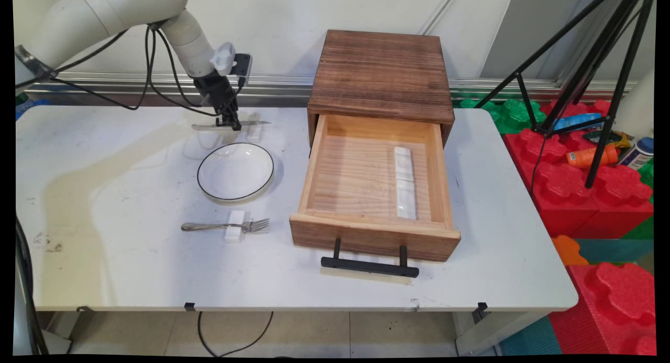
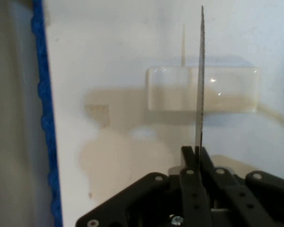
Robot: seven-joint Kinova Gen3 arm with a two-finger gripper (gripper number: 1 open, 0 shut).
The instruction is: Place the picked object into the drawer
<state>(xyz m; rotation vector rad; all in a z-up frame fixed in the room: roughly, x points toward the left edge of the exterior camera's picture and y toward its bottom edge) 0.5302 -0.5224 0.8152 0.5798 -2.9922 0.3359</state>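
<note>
My gripper (image 1: pixel 229 124) is shut on a table knife (image 1: pixel 230 124), holding it level just above the table at the back, behind a white bowl (image 1: pixel 235 171). In the hand view the knife's blade (image 2: pixel 199 80) runs straight up from the closed fingers (image 2: pixel 194 161), edge on, over a small white rest (image 2: pixel 202 89) on the table. That same white rest (image 1: pixel 254 133) lies below the blade tip in the main view. A fork (image 1: pixel 226 226) lies on another white rest (image 1: pixel 235 227) in front of the bowl.
A wooden box (image 1: pixel 382 80) stands to the right with its drawer (image 1: pixel 374 237) pulled open; a long white rest (image 1: pixel 404 180) lies inside. Black tripod legs (image 1: pixel 607 90) and red foam blocks (image 1: pixel 591 185) are beyond the table's right edge.
</note>
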